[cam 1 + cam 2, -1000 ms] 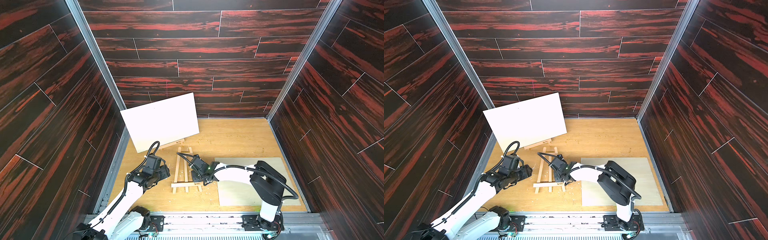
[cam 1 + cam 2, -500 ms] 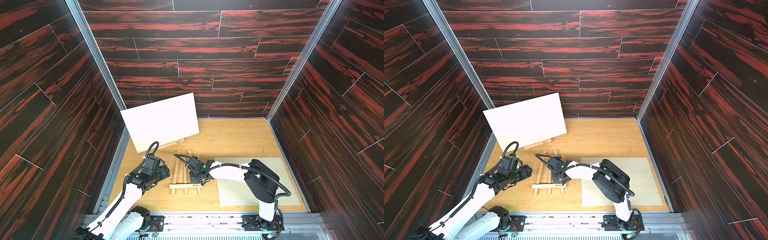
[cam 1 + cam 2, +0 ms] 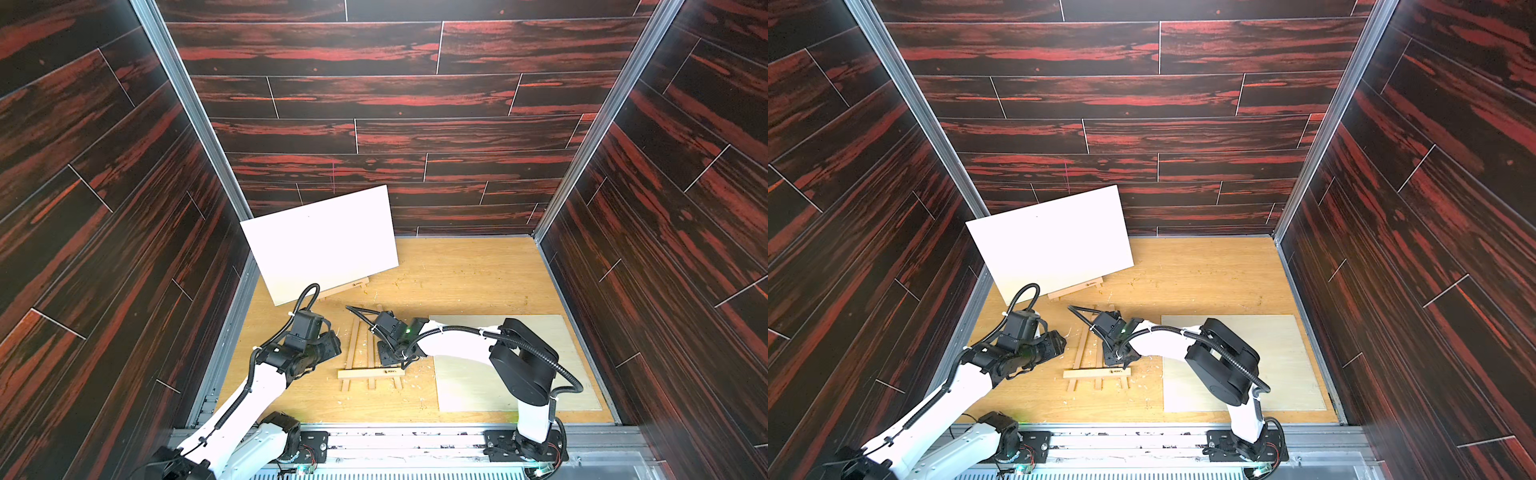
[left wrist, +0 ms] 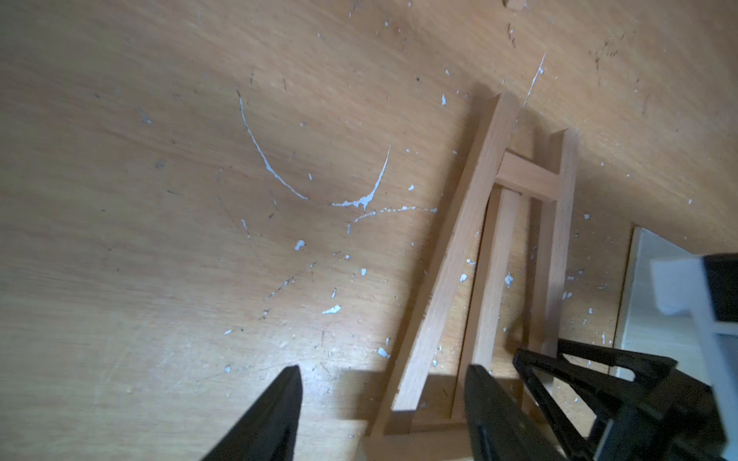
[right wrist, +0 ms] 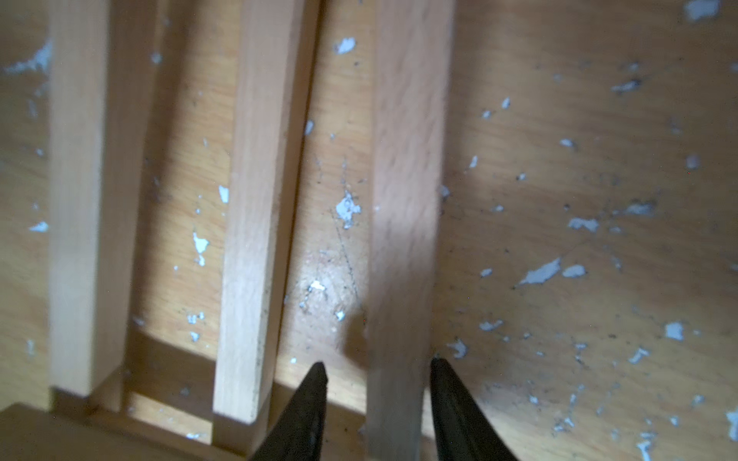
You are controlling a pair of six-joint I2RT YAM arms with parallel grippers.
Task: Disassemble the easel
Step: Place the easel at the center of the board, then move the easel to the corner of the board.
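Wooden easel [image 3: 370,372] lies flat on the surface [image 3: 457,274], ready for pulling apart; right jaws stand apart astride one leg [image 5: 403,239], left jaws apart alongside, likely to brace.

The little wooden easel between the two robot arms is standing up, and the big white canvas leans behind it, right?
No: the little wooden easel lies flat on the tabletop, as both top views show. The big white canvas does lean behind it.
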